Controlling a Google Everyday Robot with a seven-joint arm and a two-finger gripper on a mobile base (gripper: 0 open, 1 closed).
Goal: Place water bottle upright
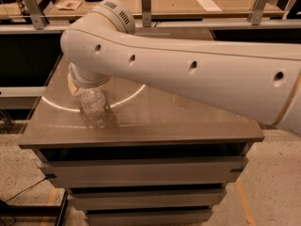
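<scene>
The clear ribbed water bottle lies on its side on the brown table, near its left front part. Its far end is hidden under my arm. My big white arm reaches in from the right and bends down over the bottle. My gripper sits right above the bottle, at its far end, mostly hidden by the wrist. Only a tan piece of it shows at the left. I cannot see the bottle's cap or label.
The table's front edge runs just in front of the bottle, with drawers below. A long wooden bench with papers and metal posts stands behind. A cable lies on the speckled floor at the left.
</scene>
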